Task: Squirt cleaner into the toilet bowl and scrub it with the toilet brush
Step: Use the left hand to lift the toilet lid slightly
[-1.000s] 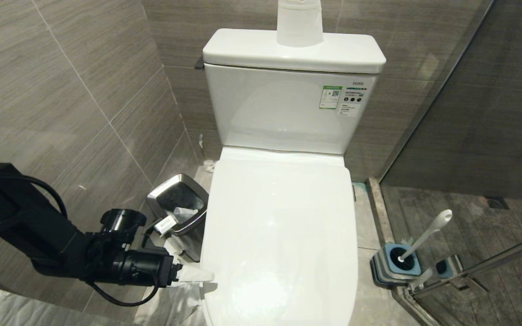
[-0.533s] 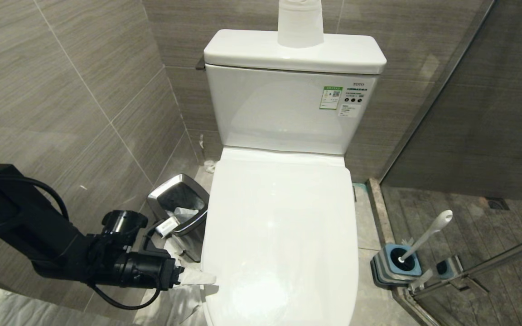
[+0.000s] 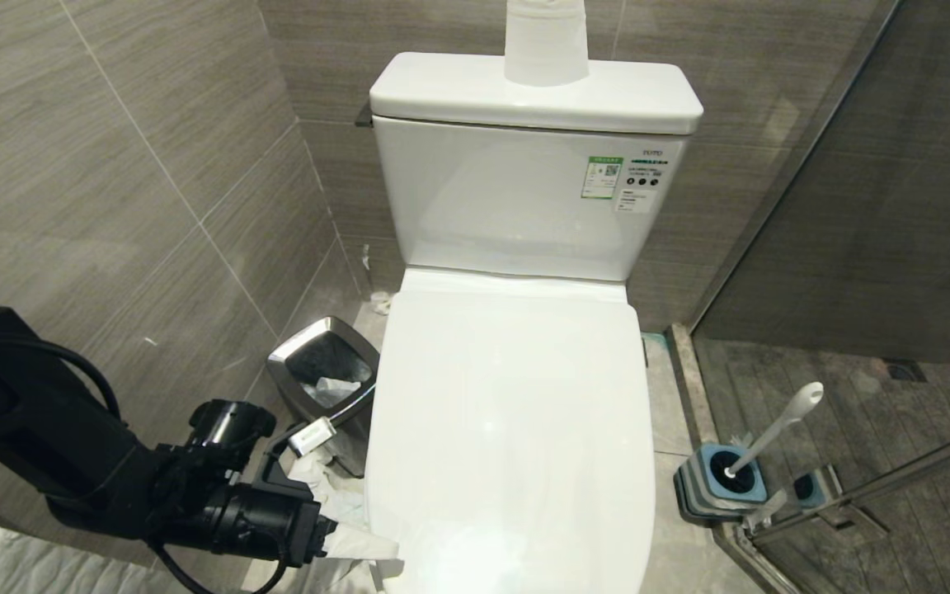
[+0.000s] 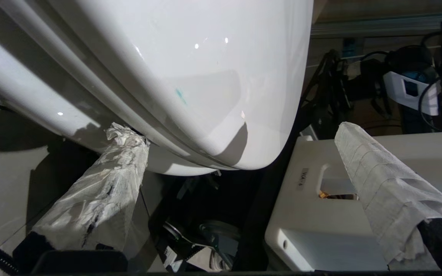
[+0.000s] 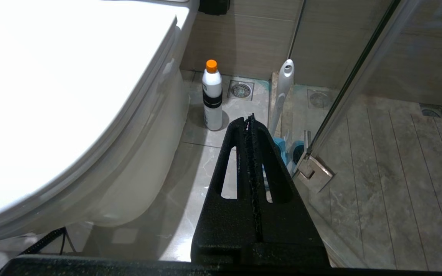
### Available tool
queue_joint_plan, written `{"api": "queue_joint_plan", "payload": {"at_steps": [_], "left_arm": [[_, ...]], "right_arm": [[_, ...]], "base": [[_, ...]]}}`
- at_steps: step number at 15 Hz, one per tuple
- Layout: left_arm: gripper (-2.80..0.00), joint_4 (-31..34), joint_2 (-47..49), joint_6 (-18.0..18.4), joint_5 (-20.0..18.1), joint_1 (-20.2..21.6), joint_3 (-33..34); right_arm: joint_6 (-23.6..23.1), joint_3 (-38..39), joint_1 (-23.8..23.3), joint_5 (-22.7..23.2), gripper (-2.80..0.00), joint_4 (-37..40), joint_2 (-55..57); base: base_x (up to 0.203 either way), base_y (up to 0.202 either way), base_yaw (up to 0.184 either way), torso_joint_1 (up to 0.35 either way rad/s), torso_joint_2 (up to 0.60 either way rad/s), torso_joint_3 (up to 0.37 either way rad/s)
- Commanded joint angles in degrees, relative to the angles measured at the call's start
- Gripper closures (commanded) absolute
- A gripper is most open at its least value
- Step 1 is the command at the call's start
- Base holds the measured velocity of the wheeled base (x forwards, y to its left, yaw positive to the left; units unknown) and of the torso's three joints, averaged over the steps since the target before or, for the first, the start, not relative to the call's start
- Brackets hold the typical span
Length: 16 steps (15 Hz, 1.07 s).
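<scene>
Grey-tiled bathroom: your toilet lid [image 3: 516,429] is down over the toilet bowl, so nothing is squirted or scrubbed yet. Your toilet brush [image 3: 776,425] stands in its holder [image 3: 718,487]. Your left pincer [image 3: 359,540], spread wide and empty, sits at the lid's front edge; your right pincer [image 5: 249,126] is closed, parked.

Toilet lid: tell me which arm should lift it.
Left, probably. The left pincer is open at the front left edge of the closed toilet lid, one paper-wrapped finger under the rim. The right pincer is shut, off to the side.
</scene>
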Motion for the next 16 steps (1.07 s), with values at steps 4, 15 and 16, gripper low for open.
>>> {"api": "queue_joint_plan", "payload": {"at_steps": [4, 15, 16], "left_arm": [[-2.80, -0.47, -2.04, -0.29, -2.73, -1.21, 0.05], [-2.80, 3.33, -7.82, -2.28, -9.00, -0.76, 4.21], [-2.80, 3.35, -8.77, -2.15, -9.09, -0.76, 5.44]], "right_arm": [[0.01, 1.41, 0.01, 0.02, 0.00, -0.05, 0.02], [0.01, 1.41, 0.01, 0.00, 0.00, -0.05, -0.04], [0.01, 1.41, 0.01, -0.06, 0.00, -0.05, -0.05]], "base": [[0.000, 0.000, 0.000, 0.000, 0.00, 0.000], [0.000, 0.000, 0.000, 0.000, 0.00, 0.000], [0.000, 0.000, 0.000, 0.000, 0.00, 0.000]]}}
